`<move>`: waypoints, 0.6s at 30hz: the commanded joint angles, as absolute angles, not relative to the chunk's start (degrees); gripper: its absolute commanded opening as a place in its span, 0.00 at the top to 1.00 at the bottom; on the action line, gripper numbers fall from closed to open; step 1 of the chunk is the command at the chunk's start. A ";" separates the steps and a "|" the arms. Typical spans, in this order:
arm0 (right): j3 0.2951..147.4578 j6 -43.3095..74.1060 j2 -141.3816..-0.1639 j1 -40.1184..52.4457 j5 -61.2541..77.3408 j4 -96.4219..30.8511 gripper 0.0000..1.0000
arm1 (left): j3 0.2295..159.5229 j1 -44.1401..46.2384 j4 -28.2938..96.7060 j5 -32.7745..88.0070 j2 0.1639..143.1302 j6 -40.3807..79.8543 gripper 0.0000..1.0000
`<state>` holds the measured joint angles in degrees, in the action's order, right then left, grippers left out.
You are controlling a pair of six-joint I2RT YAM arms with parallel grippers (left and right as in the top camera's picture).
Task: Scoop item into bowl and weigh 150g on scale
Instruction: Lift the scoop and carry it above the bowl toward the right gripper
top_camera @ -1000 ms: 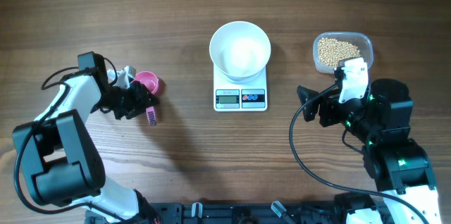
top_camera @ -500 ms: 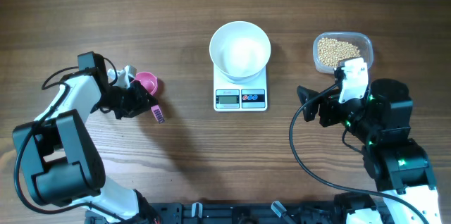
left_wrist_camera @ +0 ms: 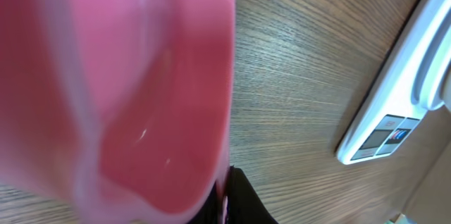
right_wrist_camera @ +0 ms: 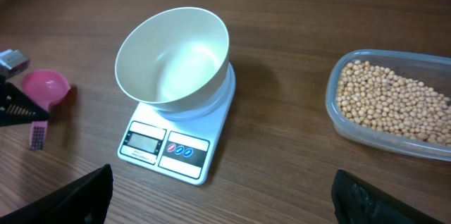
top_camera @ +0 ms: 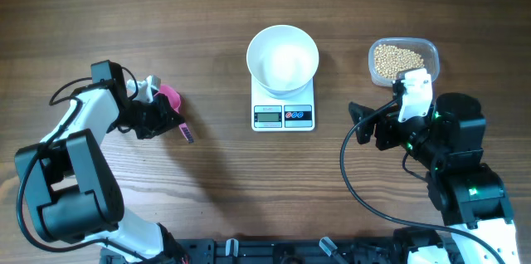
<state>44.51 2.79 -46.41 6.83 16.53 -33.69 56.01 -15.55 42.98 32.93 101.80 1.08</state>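
Since my left hand [top_camera: 166,117] only pinches the pink plastic scoop [top_camera: 168,94], left of the white square scale [top_camera: 284,115], it could twist loose. Round tan beans [top_camera: 397,60] sit right of it; my right hand [top_camera: 361,124] is open.

Overhead looks straight down; both wrist views, low and oblique, share the scale [right_wrist_camera: 166,151].

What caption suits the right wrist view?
Empty white bowl on the scale, between pink scoop and tub of beans.
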 commanded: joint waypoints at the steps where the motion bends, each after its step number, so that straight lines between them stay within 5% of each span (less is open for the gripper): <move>1: 45.39 3.18 -46.57 7.09 18.11 -33.71 0.00 | 56.90 -15.90 42.83 35.42 102.39 0.45 0.95; 18: 47.09 16.14 -46.52 7.09 22.41 -29.67 0.00 | 59.16 -15.92 45.19 48.86 90.11 8.99 0.96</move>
